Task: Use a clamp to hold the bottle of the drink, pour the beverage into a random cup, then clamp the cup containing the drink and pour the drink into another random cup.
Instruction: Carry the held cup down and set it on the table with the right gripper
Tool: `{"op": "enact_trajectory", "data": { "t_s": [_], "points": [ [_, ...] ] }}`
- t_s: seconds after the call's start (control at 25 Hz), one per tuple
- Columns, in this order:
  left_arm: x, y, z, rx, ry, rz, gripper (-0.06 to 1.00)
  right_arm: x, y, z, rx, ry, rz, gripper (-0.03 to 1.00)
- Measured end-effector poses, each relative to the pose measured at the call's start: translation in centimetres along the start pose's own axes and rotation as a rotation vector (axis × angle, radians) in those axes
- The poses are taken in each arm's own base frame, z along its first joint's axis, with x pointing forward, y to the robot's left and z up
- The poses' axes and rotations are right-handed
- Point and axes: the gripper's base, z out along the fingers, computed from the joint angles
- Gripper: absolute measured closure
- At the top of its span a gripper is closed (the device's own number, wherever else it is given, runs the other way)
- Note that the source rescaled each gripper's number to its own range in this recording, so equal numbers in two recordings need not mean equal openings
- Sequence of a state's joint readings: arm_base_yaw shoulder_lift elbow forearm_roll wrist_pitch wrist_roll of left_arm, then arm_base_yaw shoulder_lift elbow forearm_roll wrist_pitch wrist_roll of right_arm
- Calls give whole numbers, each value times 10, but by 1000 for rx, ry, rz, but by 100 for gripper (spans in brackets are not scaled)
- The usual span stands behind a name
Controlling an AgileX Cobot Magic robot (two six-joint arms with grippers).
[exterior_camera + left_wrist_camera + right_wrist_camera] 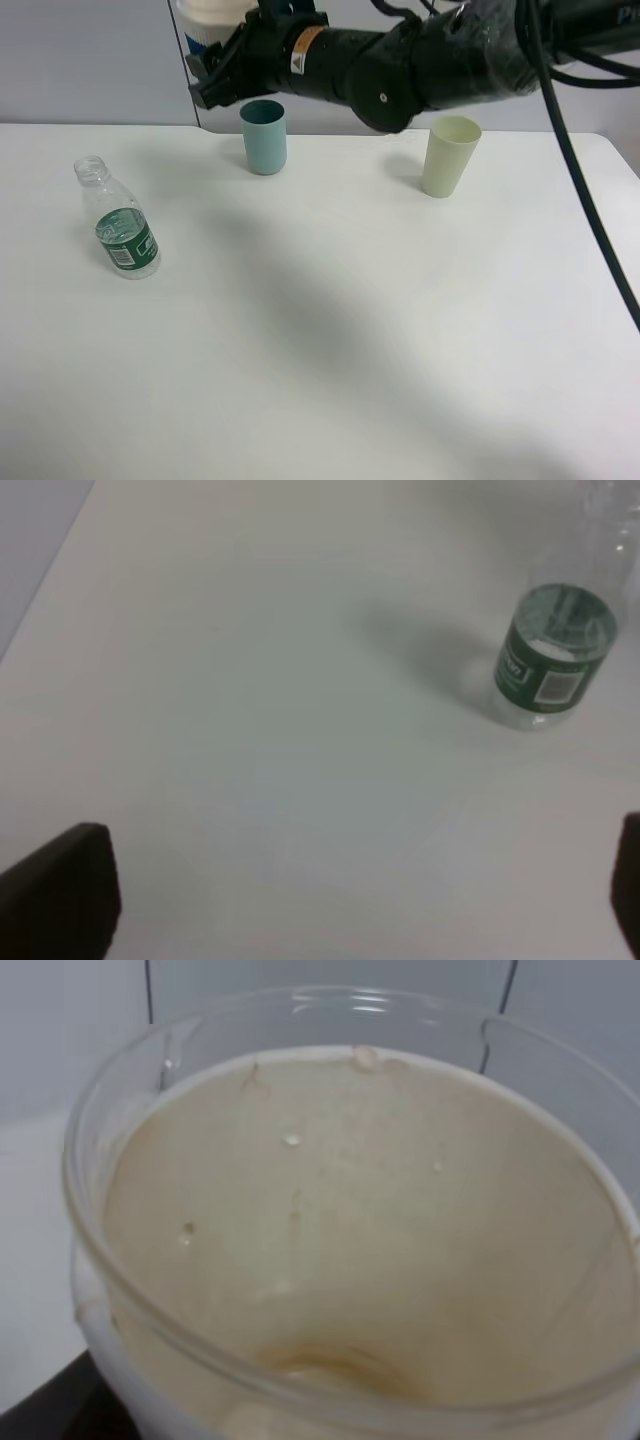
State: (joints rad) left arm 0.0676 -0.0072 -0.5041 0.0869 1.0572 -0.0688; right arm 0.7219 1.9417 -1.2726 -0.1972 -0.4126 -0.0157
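Observation:
An uncapped clear bottle with a green label stands at the table's left; it also shows in the left wrist view. A teal cup and a pale cream cup stand upright at the back. My right gripper reaches across to the back left and is shut on a white cup, held above and left of the teal cup. The right wrist view looks into this cup: cream inside, a few droplets. My left gripper is open and empty, well short of the bottle.
The white table ends at a grey wall at the back. The right arm and its black cable hang over the back and right side of the table.

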Motion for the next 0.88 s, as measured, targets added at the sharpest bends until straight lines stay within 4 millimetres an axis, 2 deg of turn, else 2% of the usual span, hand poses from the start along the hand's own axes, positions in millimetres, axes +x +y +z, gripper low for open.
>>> {"op": "enact_trajectory", "data": {
  "t_s": [0.16,0.32,0.68,0.88],
  "points": [
    [0,0,0,0,0,0,-6,29,7,-9,-19,66,9,94],
    [0,0,0,0,0,0,-6,51,14,-21,-35,56,20,94],
    [0,0,0,0,0,0,-6,78,15,-38,24,79,115,94],
    [0,0,0,0,0,0,-6,96,17,-34,31,118,108,94]
  ]
}}
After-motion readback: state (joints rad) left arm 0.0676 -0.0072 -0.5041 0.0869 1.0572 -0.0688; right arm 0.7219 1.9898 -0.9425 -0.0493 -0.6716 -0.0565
